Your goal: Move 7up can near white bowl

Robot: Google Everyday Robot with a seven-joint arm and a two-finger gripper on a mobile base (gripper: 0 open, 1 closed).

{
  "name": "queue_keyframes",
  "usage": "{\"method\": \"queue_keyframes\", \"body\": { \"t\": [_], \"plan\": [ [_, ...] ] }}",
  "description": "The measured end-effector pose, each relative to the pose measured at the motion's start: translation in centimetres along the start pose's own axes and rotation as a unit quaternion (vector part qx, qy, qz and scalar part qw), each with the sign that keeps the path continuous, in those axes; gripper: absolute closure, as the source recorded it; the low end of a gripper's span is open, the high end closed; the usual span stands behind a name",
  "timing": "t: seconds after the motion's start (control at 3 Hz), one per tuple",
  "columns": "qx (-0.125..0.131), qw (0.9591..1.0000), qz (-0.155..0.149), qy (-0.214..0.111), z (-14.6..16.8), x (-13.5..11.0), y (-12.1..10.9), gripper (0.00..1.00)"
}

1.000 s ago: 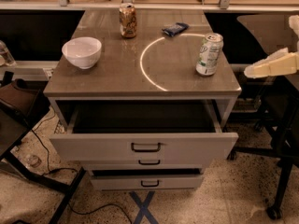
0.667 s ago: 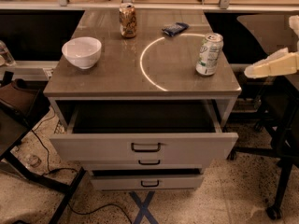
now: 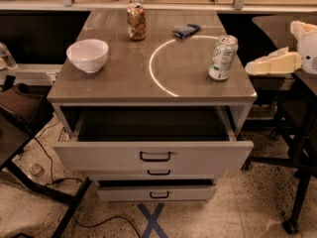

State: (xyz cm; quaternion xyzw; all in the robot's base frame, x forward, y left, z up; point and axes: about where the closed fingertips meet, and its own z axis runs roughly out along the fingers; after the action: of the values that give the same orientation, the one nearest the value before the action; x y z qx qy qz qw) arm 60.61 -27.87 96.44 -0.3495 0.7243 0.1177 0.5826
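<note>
Gripper edged toward worktop's right edge; grip state cannot be told. 7up can upright by that edge, white bowl at left edge.

My gripper, at the right edge of the frame, looks like matt cream plastic. The 7up can is glossy printed metal with a silver top. The white bowl looks smooth and glazed, and the cabinet top is smooth with a soft sheen.

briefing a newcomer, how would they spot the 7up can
On the grey cabinet top, look to the right edge, beside the cream end effector off that side. The 7up can stands there, white and green, unlike the gold-brown can at the back.
</note>
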Motion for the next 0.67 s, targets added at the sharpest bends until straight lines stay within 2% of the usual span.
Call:
{"method": "queue_keyframes", "body": {
  "t": [0.33,0.67],
  "plan": [
    [-0.006,0.9988,0.030,-0.039,2.3,0.4,-0.6,0.00],
    [-0.014,0.9957,0.051,-0.076,4.2,0.7,-0.9,0.00]
  ]
}}
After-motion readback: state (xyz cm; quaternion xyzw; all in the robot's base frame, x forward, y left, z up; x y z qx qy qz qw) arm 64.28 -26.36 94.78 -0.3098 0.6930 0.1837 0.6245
